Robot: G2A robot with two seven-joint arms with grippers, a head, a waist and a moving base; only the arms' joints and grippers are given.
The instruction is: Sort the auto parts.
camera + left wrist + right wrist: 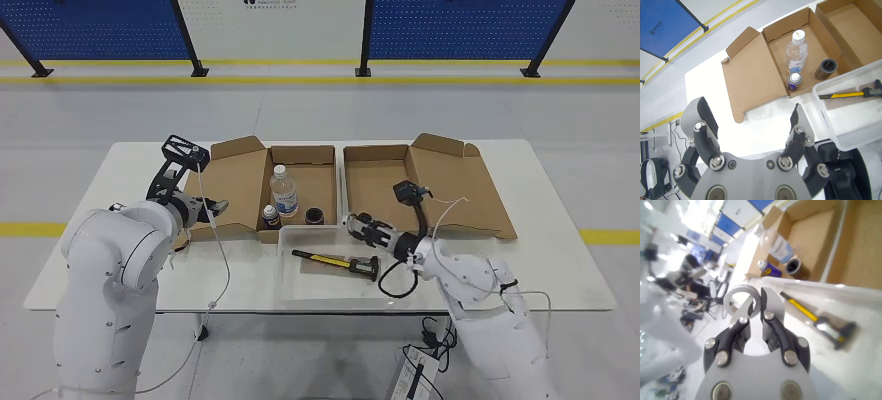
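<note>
- Right gripper (758,300): clamped on a flat metal ring (742,288), with the rim pinched between the pads and most of the ring sticking out to one side.
- In the top view, right gripper (353,227) above the middle of the far edge of the clear tray (310,285).
- Left gripper (749,106): fingers spread wide with nothing between them, held over the table (560,270) by the near edge of the left box's folded-out lid.
- Tray at the near edge of the table, just in front of the gap between the two cardboard boxes.
- In the tray: a yellow and black caliper (846,94), lying flat along the left-right line, display end to the right.
- Left box (315,180): open, lid flap laid out to the left.
- Inside it, a clear bottle (797,55) with a white cap, upright.
- Just beside the bottle, on its near left, a small spray can (795,81), upright.
- To the right of the can, by the near wall, a black cylinder (826,69), standing on end.
- Right box (375,190): open, lid flap laid out to the right.
</note>
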